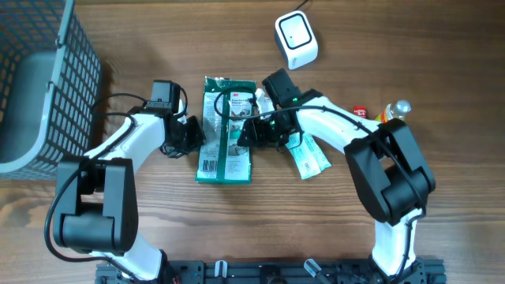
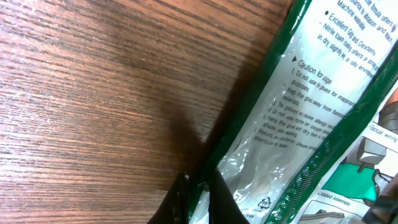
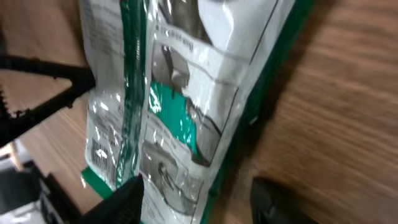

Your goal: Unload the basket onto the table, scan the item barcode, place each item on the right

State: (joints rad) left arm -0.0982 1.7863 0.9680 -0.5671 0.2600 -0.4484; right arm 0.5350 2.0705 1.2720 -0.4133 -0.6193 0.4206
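Near the middle of the surface [image 1: 158, 237]: a flat, glossy packet [image 1: 226, 134] of crinkled clear film, printed green and white, lies lengthwise on brown wood with a fine straight grain.
Packet up close: the left wrist view shows small black print on white and a ribbed green seam running aslant. The right wrist view shows shiny wrinkles and grey line drawings in boxed panels.
Barcode [image 1: 208, 166]: a small white patch of black bars at the packet's near left corner, facing up.
Left hand [image 1: 192, 136]: black fingertips pressed together on the packet's thin green left edge.
Right hand [image 1: 251, 132]: fingers parted at the packet's right edge, one black tip over the film, the other over bare wood.
Scanner [image 1: 296, 39]: a white rounded block, well apart, beyond the packet's far right corner.
Basket [image 1: 47, 71]: dark wire mesh in a square grid, at the far left.
Second packet [image 1: 308, 158]: smaller, flat, white and green, partly under the right arm.
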